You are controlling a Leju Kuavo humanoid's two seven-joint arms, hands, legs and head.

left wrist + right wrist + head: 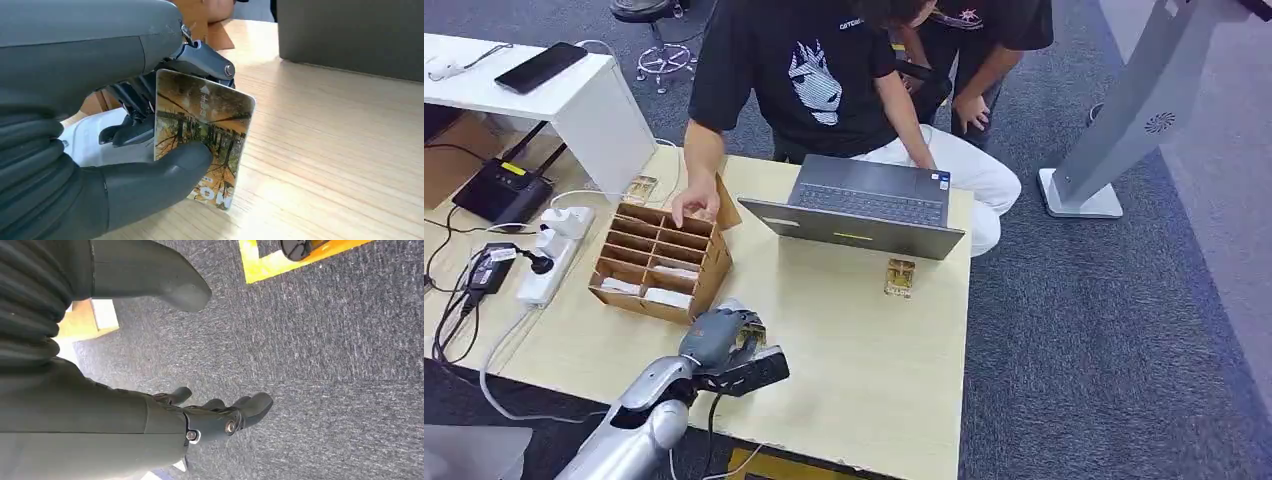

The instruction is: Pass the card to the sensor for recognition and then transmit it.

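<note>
The left hand sat nearest the lens, thumb and fingers clamped on the card, which stood roughly upright just above the tabletop. In the head view that hand hovered near the front edge of the tabletop, just in front of the cardboard box of slots that lay toward the left edge. Another printed card lay flat right of centre, just in front of the laptop. A person's hand rested on the far rim of the box.

The right hand hung over the carpet with fingers loosely apart, holding nothing.

The step in hand looked like carrying the card to the sensor. To do it well, the pinch should stay firm on the card's lower part so its printed face remains free, and the card should be held close over the flat grey-white device beside the left hand, clear of the laptop's front edge.

The fingers behind the card were mostly hidden, so how deep the grip went was unclear. The card's lettering was partly covered by the thumb. Whether the grey-white device truly was the sensor could not be settled; it was partly hidden.
</note>
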